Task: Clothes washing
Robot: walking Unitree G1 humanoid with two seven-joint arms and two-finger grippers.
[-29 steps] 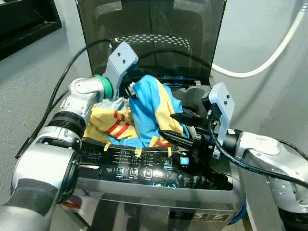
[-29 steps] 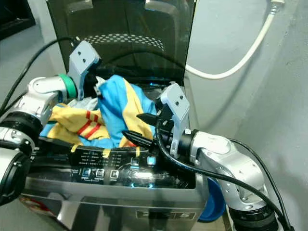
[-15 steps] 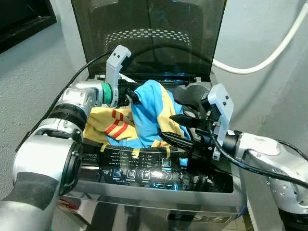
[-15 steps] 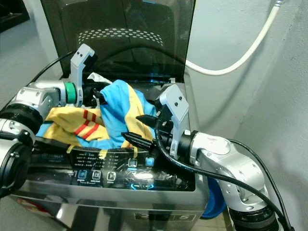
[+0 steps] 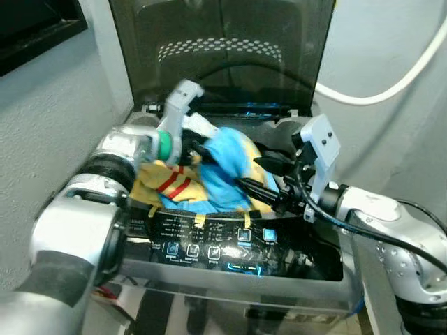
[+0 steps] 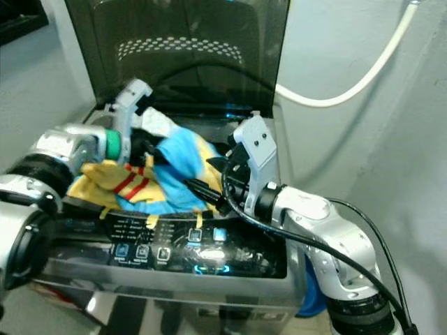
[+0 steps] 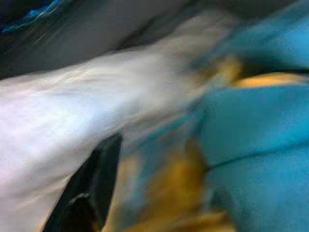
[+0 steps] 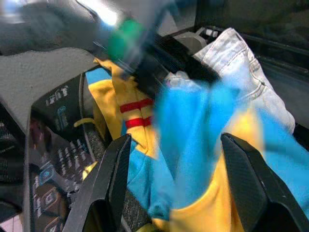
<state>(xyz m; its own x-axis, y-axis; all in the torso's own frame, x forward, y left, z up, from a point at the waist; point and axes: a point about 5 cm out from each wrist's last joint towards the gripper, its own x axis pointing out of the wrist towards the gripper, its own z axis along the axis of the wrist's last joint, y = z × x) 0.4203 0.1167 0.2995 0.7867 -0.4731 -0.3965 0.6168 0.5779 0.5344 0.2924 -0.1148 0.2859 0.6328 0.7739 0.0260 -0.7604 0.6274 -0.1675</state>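
Left tool sits over the washer, buried in the back of the clothes pile; from the left eye I cannot tell whether it is gripping cloth or just pressing on it. I judge it is there to push the heap down into the tub, since the load bulges above the washer's rim. Right tool reaches in from the washer's right side with its fingers spread, holding nothing, probably ready to tuck the near edge.

From the right eye the pile fills the washer's mouth under the raised lid: blue and yellow cloth with red stripes, a pale piece at the back.

On the left wrist camera, blurred, one black finger lies against white, blue and yellow cloth.

On the right wrist camera both fingers stand wide apart around the blue shirt, with pale denim behind it.
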